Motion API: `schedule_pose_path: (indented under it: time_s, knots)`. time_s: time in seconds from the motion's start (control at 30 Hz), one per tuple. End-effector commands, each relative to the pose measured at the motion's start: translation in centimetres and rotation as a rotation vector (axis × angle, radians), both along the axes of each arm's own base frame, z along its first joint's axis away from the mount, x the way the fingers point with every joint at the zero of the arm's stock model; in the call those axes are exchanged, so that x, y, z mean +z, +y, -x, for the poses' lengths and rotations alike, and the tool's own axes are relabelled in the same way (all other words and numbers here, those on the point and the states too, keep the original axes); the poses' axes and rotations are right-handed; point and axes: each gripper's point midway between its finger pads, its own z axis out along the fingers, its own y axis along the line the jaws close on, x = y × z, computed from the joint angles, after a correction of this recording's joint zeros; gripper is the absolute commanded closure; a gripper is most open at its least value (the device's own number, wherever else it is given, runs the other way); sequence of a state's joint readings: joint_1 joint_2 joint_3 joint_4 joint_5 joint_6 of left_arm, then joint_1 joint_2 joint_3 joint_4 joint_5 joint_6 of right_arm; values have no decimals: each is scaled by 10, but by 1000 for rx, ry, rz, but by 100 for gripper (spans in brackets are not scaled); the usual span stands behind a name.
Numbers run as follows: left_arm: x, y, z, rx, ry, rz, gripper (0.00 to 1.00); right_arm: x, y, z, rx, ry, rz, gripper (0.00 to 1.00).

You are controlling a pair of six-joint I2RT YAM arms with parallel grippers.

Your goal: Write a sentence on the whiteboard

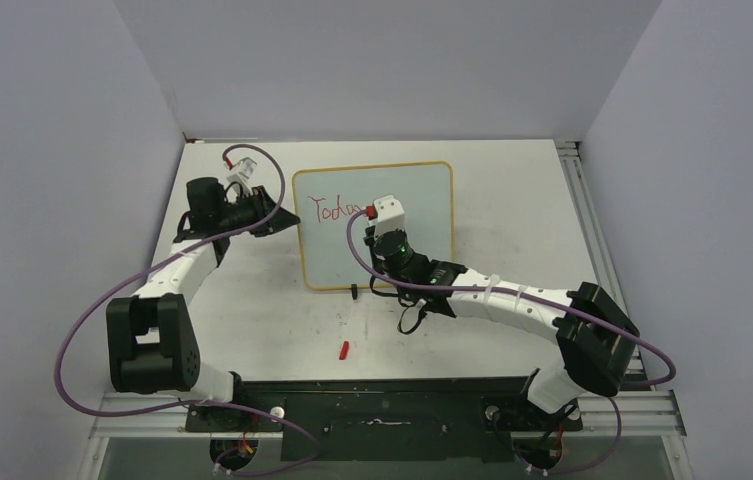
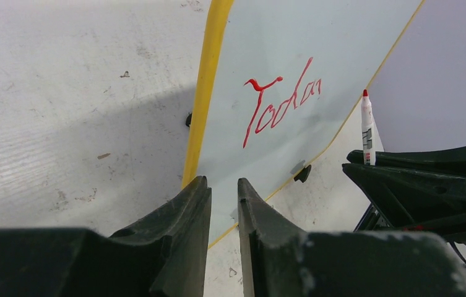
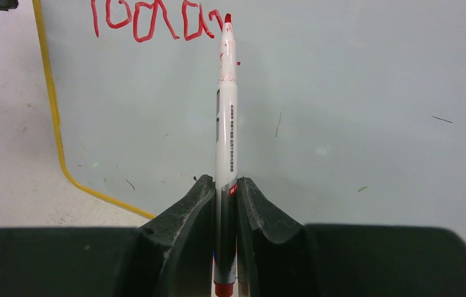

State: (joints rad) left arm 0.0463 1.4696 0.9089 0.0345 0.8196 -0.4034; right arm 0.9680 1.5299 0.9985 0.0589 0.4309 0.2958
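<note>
White tabletop (image 1: 512, 200) between pale walls, with the whiteboard (image 1: 422, 200) propped up at its middle and the sentence (image 1: 337, 210) started in red at its upper left, "Toda" by my reading. My right gripper (image 3: 224, 182) is clamped on the marker (image 3: 226, 124), barrel pointing straight out so the tip sits at the last letter; whether it touches I can't tell. The left gripper (image 2: 224, 185) waits at the board's left edge, fingers a little apart and pinching nothing I can see, placed, I judge, to brace the board against the strokes. Black feet show at the board's lower edge; a small red piece (image 1: 345, 349), likely the cap, lies loose on the table.
</note>
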Motion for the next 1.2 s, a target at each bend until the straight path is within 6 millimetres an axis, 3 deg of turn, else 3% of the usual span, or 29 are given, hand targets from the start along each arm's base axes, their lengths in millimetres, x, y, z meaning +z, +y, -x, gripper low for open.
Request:
schedule_pose_path:
  time_s: [0.0, 0.3, 0.57, 1.17]
  knots:
    - [22, 3, -2, -8, -83, -1, 75, 29, 4, -12, -12, -56, -61, 95]
    - [10, 7, -6, 10, -43, 5, 57, 26, 5, -15, -9, -44, -69, 95]
    - [-4, 6, -9, 8, 4, 15, 56, 24, 5, -16, -1, -38, -73, 95]
    - [-6, -8, -4, -39, 10, 13, 55, 10, 6, -23, -12, 14, -54, 95]
